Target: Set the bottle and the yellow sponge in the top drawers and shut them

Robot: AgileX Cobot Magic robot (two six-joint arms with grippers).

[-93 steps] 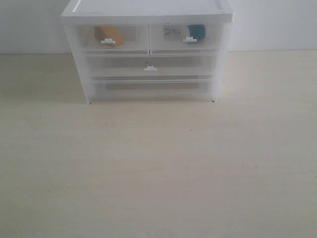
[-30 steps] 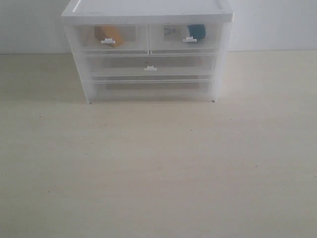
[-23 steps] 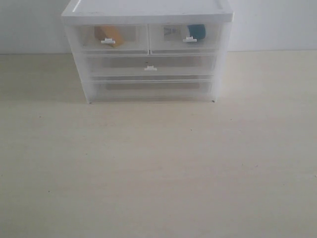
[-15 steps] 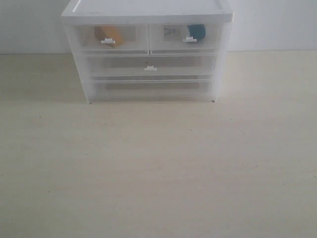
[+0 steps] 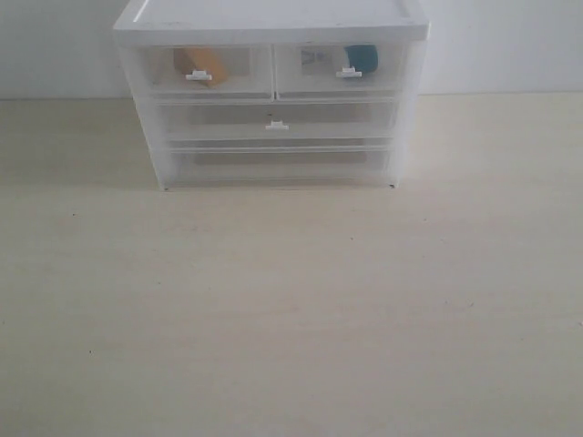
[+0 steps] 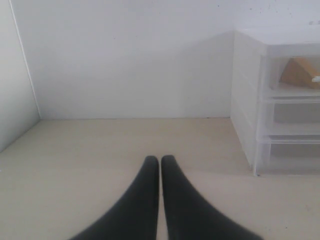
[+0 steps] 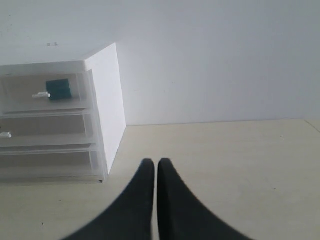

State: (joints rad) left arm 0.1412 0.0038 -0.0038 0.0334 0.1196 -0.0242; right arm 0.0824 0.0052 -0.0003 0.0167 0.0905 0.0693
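Note:
The yellow sponge [image 5: 200, 64] lies inside the pushed-in top left drawer [image 5: 241, 73], seen through its translucent front. The bottle [image 5: 361, 58], with its teal label, sits inside the pushed-in top right drawer [image 5: 387, 71]. Neither gripper appears in the exterior view. My left gripper [image 6: 160, 160] is shut and empty, well away from the cabinet, with the sponge [image 6: 299, 72] visible behind its drawer front. In the right wrist view my right gripper [image 7: 152, 162] is shut and empty, off the cabinet's side, and the bottle [image 7: 58, 89] shows inside its drawer.
The white cabinet [image 5: 273, 18] stands at the back against the wall, with two wider drawers [image 5: 277, 118] below, both pushed in. The pale wooden table [image 5: 291, 309] stretches in front. A side wall [image 6: 15, 75] shows in the left wrist view.

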